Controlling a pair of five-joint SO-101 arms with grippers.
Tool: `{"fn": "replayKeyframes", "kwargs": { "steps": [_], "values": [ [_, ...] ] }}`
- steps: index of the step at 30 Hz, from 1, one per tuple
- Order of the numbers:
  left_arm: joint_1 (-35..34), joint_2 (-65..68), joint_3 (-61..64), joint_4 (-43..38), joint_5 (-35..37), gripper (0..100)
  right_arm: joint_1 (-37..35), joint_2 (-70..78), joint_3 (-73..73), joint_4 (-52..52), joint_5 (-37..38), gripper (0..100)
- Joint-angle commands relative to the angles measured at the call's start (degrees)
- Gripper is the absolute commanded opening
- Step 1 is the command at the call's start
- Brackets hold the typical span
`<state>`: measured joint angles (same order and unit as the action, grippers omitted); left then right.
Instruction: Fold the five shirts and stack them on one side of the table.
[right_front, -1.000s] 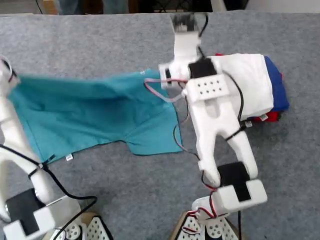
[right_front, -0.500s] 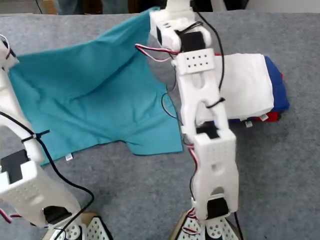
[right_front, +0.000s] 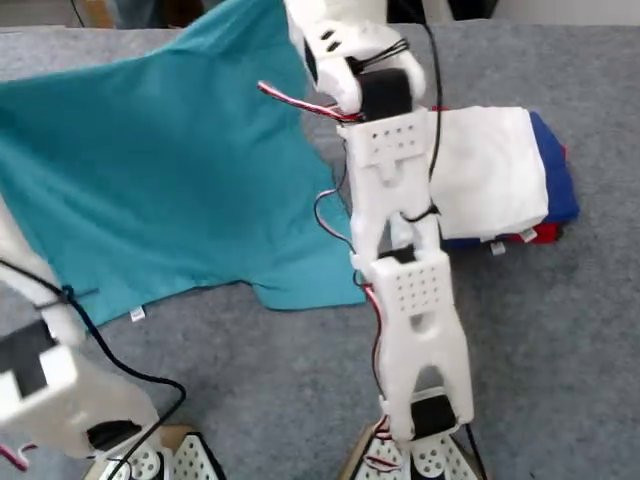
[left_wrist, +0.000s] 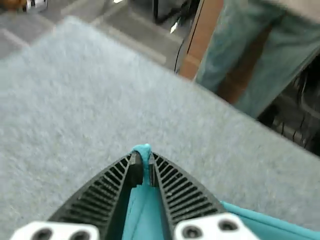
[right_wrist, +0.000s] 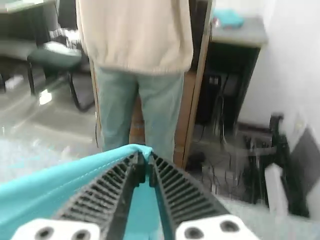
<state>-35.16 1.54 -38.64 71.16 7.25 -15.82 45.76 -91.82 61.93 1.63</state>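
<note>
A teal shirt (right_front: 160, 170) hangs lifted above the grey table, its near hem still resting on the surface. My left gripper (left_wrist: 143, 167) is shut on one far corner of the teal shirt (left_wrist: 142, 200), raised at the table's far left. My right gripper (right_wrist: 148, 167) is shut on the other far corner of the teal shirt (right_wrist: 55, 192), high over the far middle edge. The right arm (right_front: 400, 200) stretches up the table's centre. A stack of folded shirts (right_front: 500, 170), white on top over blue and red, lies at the right.
The left arm (right_front: 40, 340) rises along the near-left edge. Grey table surface (right_front: 560, 350) lies bare to the near right and in front of the teal shirt's hem. A person (right_wrist: 135, 55) stands beyond the table's far edge.
Both grippers have risen and moved toward the far edge, lifting the teal shirt's far edge off the table so it now hangs spread out.
</note>
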Motion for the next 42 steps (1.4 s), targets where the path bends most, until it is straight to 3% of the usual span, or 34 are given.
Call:
{"fn": "replayKeyframes", "kwargs": {
  "steps": [1, 11, 21, 28, 30, 33, 37, 40, 42],
  "values": [
    [-0.75, -9.23, -7.34, 5.27, 0.0, 3, -0.09, -14.73, -1.89, 1.93, 0.18, 1.5],
    [-0.75, -29.19, -14.29, 27.08, -0.09, 3, -0.35, -43.47, -1.45, 14.15, 0.18, 1.5],
    [-6.73, -51.96, -14.29, 28.22, -6.68, 3, -0.35, -56.04, 1.01, 17.67, 0.18, 1.4],
    [-6.81, -52.66, -0.22, 27.08, -7.74, 3, -0.35, -52.97, 24.66, 13.8, 0.18, 1.4],
    [-6.81, -52.66, 10.15, 21.98, -7.65, 3, -0.35, -50.15, 32.84, 7.91, 0.18, 1.4],
    [-6.81, -52.66, 30.9, 6.15, -6.42, 3, -0.44, -45.05, 43.82, -5.1, 0.18, 1.4],
    [-6.29, -52.4, 58.86, -28.31, -3.6, 3, -0.44, -35.65, 53.05, -26.29, 0.35, 1.4],
    [-3.47, -49.41, 73.01, -56.53, -2.11, 3, -0.44, -26.77, 52.97, -36.22, 0.26, 1.4],
    [-1.71, -45.19, 74.33, -65.23, -2.02, 3, -1.14, -20.97, 49.27, -38.42, 0.18, 1.4]
  ]
}}
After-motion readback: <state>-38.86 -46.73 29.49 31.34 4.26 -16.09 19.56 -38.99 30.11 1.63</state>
